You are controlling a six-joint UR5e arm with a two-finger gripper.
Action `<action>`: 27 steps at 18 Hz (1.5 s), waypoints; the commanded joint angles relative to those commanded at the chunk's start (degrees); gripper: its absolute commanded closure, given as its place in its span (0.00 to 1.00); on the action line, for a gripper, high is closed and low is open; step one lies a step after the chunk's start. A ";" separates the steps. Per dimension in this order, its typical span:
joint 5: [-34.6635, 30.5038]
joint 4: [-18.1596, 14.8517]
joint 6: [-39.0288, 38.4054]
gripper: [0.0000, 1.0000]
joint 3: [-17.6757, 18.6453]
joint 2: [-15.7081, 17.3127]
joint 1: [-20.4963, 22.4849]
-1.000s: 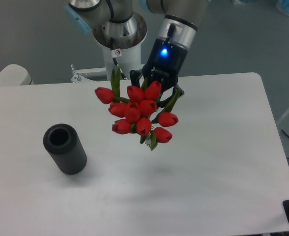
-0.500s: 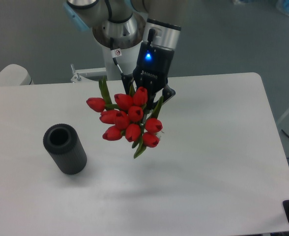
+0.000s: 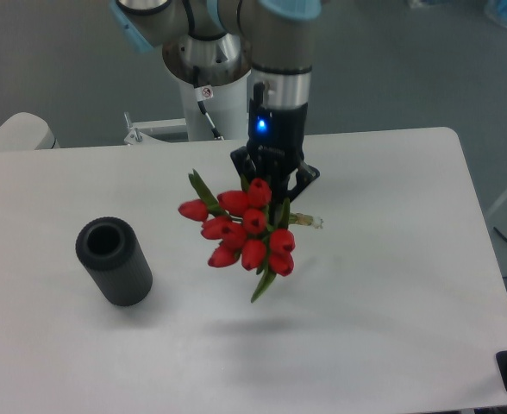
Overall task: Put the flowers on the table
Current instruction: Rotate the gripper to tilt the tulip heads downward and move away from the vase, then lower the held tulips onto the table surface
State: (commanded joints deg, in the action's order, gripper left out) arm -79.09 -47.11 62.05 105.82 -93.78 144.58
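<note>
my hand (image 3: 273, 185) — clamped on the flowers (image 3: 247, 234) | buds hang below and toward the camera, above the table (image 3: 391, 259) | dark ribbed cylinder (image 3: 114, 260) stands well apart

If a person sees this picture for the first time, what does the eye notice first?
First the flowers, a bright red bunch held in the air above the middle of the white table, gripped by the dark end effector with its blue light. Next, the dark grey ribbed cylinder standing at the table's left.
</note>
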 joint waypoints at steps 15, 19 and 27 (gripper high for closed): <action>-12.05 -0.71 -20.57 0.85 -1.40 -8.88 -2.11; -13.36 -0.09 -20.66 0.85 -2.11 -12.56 -3.42; -18.91 -0.09 -20.66 0.85 -4.83 -19.07 -6.24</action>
State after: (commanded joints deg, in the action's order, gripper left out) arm -98.00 -47.20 41.40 100.99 -112.85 138.34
